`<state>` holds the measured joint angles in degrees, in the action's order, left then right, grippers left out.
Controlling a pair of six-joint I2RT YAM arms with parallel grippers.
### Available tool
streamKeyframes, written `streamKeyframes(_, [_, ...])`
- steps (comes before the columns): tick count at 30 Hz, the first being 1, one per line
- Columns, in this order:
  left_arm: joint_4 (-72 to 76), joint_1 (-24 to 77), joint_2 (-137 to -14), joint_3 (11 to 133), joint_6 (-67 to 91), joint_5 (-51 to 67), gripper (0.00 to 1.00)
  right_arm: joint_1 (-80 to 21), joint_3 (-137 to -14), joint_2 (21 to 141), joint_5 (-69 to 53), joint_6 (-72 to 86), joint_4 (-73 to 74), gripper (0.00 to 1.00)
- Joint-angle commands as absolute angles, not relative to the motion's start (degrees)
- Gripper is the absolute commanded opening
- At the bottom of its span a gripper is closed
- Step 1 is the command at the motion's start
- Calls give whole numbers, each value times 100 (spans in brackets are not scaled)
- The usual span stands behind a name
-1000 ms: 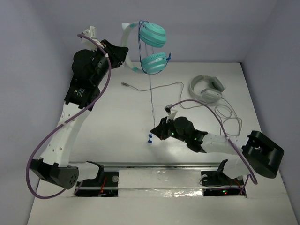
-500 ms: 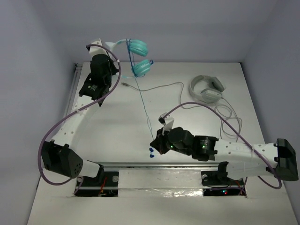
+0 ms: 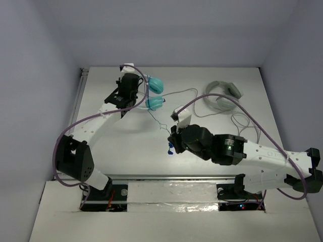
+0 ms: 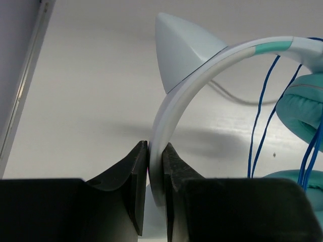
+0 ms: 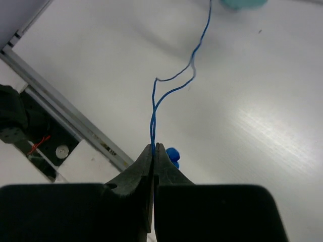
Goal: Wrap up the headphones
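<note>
Presently, the headphones [image 3: 155, 86] are held at the far left-centre part of the table [image 3: 126, 146], just beyond the wrist of the left arm. The pale headband [image 4: 202, 63] is clamped between the fingers of the left gripper [image 4: 155, 151], whose jaws are closed tightly on its thin edge. A pointed, ear-shaped cone [image 4: 176, 53] is seen standing on the band just above the grip. The teal ear cups [image 4: 303, 108] are found to the right of the band, and several turns of the thin blue cable [image 5: 153, 126] are seen draped over the band beside them. The cups are held clear of the table.

From the cups the cable is led toward the near side of the table, where it is pinched between the closed tips of the right gripper [image 5: 154, 148]. Two strands are gripped together, with a slack kink between them farther up. The blue plug [image 5: 172, 154] is seen just beside the right fingertips, on their near side.

A pair of white-grey headphones [image 3: 222, 95] is laid at the far right of the table, well apart from both grippers, and its grey cable [image 3: 186, 91] is trailed across the surface toward the teal cups.
</note>
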<state>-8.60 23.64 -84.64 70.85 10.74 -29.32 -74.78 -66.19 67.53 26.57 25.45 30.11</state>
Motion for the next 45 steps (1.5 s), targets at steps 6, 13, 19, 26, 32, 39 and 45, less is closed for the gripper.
streamKeyframes(6, [-1336,3462,-8684,6795,747,-3323,0,-7216,-7673,6803,3893,1135,3235,0])
streamKeyframes(13, [-1529,3709,-8255,6206,721,-2532,0,-6392,-7542,6970,4104,511,2664,0])
streamKeyframes(19, [-1652,3823,-7595,5801,510,-1398,0,-5924,-7208,7197,4262,124,2032,0])
streamKeyframes(26, [-1573,3876,-6874,5555,360,33,0,-5546,-6944,7496,4402,123,1530,0])
streamKeyframes(32, [-1556,3876,-6487,5616,316,886,0,-5247,-6680,7506,4369,325,1459,0])
streamKeyframes(39, [-1327,3244,-6179,5713,439,2020,0,-5054,-6241,7146,4035,939,1520,0])
streamKeyframes(45, [-1003,2752,-6056,5713,711,3075,0,-4826,-5784,6794,3253,1309,1170,0])
